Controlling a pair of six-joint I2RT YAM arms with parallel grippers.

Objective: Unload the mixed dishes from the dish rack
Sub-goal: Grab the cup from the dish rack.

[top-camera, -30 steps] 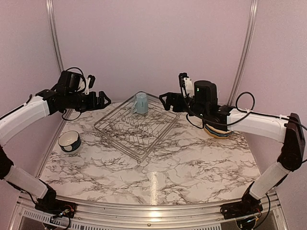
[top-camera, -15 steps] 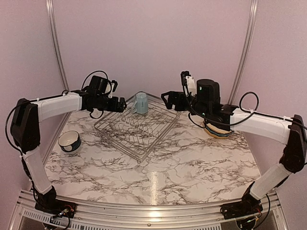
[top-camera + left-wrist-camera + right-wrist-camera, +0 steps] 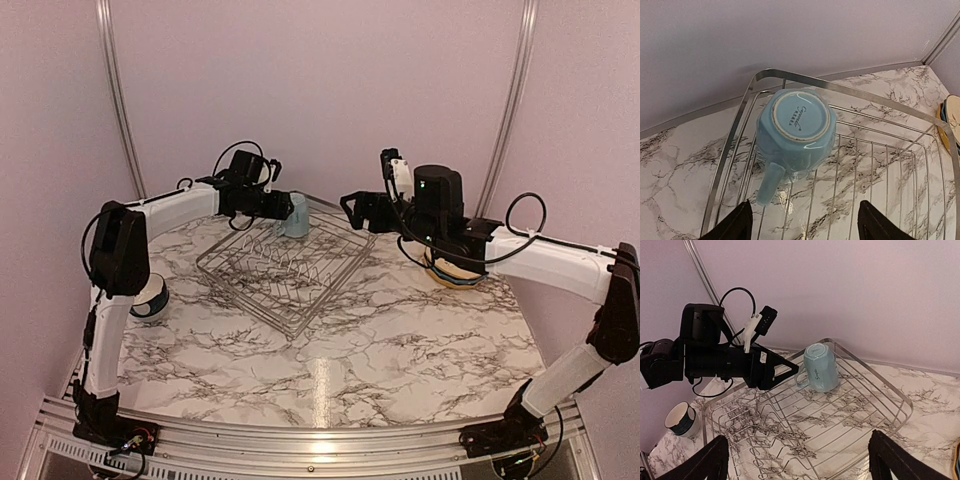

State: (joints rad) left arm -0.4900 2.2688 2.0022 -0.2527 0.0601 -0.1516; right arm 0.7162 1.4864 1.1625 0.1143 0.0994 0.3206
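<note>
The dish rack [image 3: 285, 268] stands at mid-table, a silver wire basket. One pale blue mug [image 3: 296, 215] sits upside down in its far corner. My left gripper [image 3: 282, 207] is right beside the mug on its left, open. In the left wrist view the mug [image 3: 795, 127] lies just ahead of the left gripper [image 3: 805, 229], its handle pointing toward the left finger [image 3: 735, 227], nothing held. My right gripper [image 3: 352, 210] hovers open at the rack's far right corner, looking down on the rack [image 3: 810, 425] and mug [image 3: 821, 367].
A stack of plates [image 3: 455, 273] lies on the table under my right arm. A dark teal and white bowl [image 3: 150, 297] stands left of the rack, also in the right wrist view [image 3: 682, 419]. The back wall is close behind the mug.
My left arm has swung right from the table's left side to the mug, and its jaws have narrowed a little. The right arm has barely moved.
</note>
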